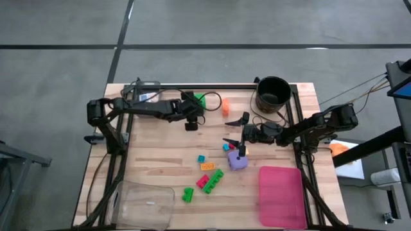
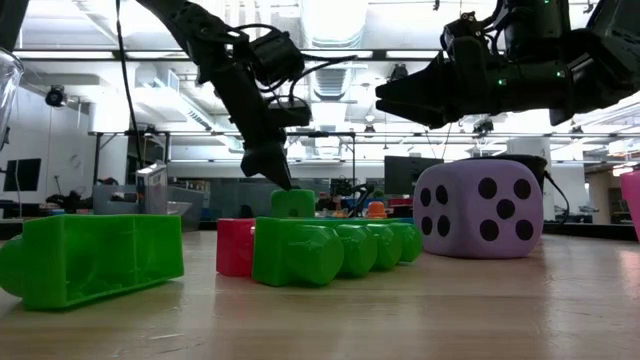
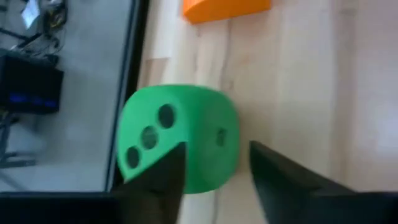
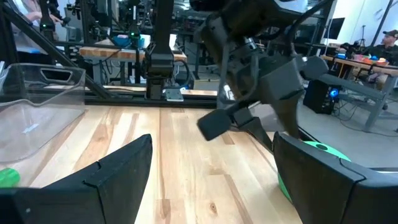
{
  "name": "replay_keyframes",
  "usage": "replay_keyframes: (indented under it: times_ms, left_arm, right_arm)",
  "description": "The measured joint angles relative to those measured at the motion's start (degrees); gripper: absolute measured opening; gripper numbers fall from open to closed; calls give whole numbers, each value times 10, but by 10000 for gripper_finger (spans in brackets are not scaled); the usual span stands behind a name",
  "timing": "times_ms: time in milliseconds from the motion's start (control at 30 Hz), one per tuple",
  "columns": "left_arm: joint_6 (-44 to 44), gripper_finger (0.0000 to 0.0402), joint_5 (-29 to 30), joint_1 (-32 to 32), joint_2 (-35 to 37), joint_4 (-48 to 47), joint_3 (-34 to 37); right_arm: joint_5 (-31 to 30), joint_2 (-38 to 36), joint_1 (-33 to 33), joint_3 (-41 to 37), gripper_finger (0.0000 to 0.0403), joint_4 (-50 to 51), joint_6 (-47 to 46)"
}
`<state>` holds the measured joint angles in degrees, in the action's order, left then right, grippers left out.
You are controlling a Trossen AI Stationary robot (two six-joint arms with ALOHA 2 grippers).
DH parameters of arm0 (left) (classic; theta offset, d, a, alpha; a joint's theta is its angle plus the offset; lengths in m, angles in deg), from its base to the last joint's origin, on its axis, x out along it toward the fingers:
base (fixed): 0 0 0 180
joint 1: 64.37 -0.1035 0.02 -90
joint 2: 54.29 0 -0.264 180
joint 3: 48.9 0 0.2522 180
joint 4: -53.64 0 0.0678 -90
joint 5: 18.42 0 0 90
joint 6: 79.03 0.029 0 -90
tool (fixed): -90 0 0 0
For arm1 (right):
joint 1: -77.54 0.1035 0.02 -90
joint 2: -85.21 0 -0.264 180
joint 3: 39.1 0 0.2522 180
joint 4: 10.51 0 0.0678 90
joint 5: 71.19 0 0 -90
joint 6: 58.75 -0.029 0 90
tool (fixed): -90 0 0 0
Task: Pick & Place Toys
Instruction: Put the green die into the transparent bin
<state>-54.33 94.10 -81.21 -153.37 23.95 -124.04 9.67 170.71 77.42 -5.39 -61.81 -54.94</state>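
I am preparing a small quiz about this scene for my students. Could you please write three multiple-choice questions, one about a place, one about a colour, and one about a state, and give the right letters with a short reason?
1. Where does the pink tray lie in the high view?
A. beside the black bucket
B. at the table's near right corner
C. under the left arm

2. What colour is the die under the right gripper?
A. purple
B. orange
C. yellow

3. How are the left gripper's fingers?
A. shut on a brick
B. shut on nothing
C. open

Key: 1 B, the tray sits bottom right. 2 A, the purple die shows black dots. 3 C, the fingers stand apart over the green die.
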Motion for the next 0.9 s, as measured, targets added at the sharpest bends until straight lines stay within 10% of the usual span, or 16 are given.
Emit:
replay_keyframes:
  times_ms: [300,900]
  left_arm:
    - [6,391,37,-2,-1,42,0]
    - [10,379,35,-44,-68,67,-2]
  right_arm:
    - [0,0,0,0,331,0,0]
    - [0,0,0,0,331,0,0]
